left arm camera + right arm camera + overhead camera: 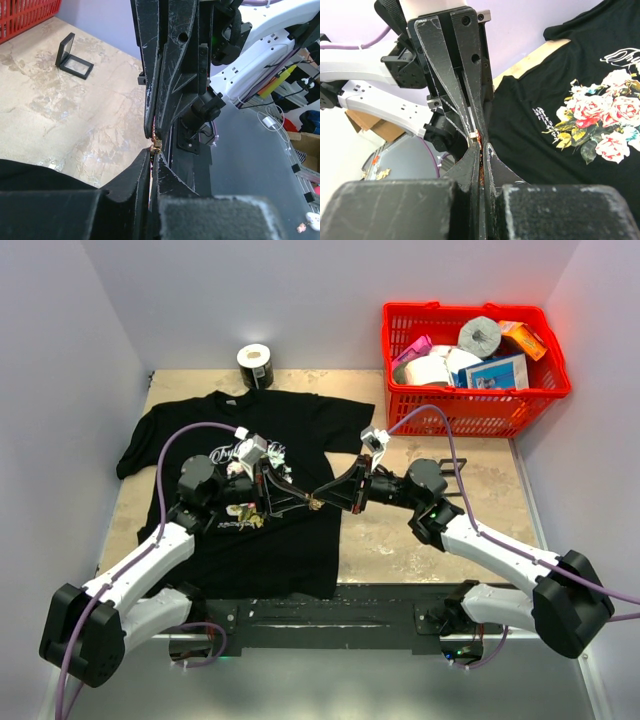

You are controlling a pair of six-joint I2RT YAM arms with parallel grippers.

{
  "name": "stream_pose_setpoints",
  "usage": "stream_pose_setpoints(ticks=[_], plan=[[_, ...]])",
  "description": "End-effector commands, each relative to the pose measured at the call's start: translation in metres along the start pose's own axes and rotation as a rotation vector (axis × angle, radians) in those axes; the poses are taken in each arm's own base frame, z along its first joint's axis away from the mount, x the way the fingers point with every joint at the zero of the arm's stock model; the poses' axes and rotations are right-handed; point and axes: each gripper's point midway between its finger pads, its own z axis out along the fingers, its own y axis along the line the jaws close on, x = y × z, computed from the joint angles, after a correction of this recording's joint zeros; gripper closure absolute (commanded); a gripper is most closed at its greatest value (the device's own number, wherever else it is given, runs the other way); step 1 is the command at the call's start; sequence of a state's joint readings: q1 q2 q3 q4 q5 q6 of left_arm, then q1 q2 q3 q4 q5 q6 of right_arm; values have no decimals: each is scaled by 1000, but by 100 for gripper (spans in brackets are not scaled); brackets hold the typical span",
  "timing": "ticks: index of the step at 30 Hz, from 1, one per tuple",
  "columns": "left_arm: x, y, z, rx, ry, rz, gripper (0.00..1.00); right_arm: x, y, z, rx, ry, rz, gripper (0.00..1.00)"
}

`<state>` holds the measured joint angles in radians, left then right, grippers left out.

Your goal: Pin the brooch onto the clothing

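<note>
Beige tabletop bears the clothing, unpinned, beneath left gripper and right gripper, both clamped tip-to-tip on the brooch; pinning seemingly remains.

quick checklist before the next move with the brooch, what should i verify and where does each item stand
1. Right hand shut on the tiny gold-coloured brooch: ok.
2. Left hand shut, meeting the right hand tip to tip at the brooch: ok.
3. Left hand truly gripping the brooch rather than only touching it: cannot tell.
4. Pin open and ready to pierce: cannot tell, too small.
5. Black short-sleeved T-shirt with printed pink roses spread flat on the table under both hands: ok.
6. Brooch touching the fabric: no, it is held well above the shirt.
</note>
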<state>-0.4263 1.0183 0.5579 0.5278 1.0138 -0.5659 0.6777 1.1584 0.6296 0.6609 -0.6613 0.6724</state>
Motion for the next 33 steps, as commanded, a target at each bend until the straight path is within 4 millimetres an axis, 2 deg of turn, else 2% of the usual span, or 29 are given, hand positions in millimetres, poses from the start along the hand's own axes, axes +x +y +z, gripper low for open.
stream_pose_setpoints(ticks=[1, 6, 10, 11, 13, 15, 16, 17, 19, 20, 22, 24, 33], plan=[[5, -8, -1, 53, 19, 11, 100, -28, 10, 1, -12, -116, -43, 100], [-3, -8, 2, 64, 19, 40, 100, -35, 4, 6, 14, -123, -40, 100], [-9, 1, 8, 60, 48, 42, 100, -43, 2, 9, 27, -131, -69, 100], [-18, 0, 10, 61, 43, 74, 100, -47, 0, 9, 36, -134, -72, 100], [-21, 5, 13, 57, 57, 68, 100, -55, 0, 10, 44, -139, -101, 100], [-33, 5, 17, 58, 54, 97, 100, -62, 0, 10, 52, -145, -116, 100], [-33, 9, 19, 53, 61, 87, 100, -64, -1, 10, 56, -149, -122, 96], [-36, 9, 20, 53, 57, 92, 100, -67, -1, 9, 59, -153, -125, 83], [-38, 12, 19, 48, 50, 97, 100, -71, -1, 7, 60, -162, -131, 68], [-36, 13, 18, 47, 52, 95, 100, -73, -1, 6, 63, -164, -131, 51], [-34, 14, 14, 41, 51, 100, 100, -73, 0, 5, 59, -159, -142, 41], [-28, 17, 10, 28, 53, 90, 100, -69, -1, 5, 59, -138, -140, 32], [-20, 22, 2, 14, 56, 42, 100, -39, 2, 4, -9, -27, -128, 20]])
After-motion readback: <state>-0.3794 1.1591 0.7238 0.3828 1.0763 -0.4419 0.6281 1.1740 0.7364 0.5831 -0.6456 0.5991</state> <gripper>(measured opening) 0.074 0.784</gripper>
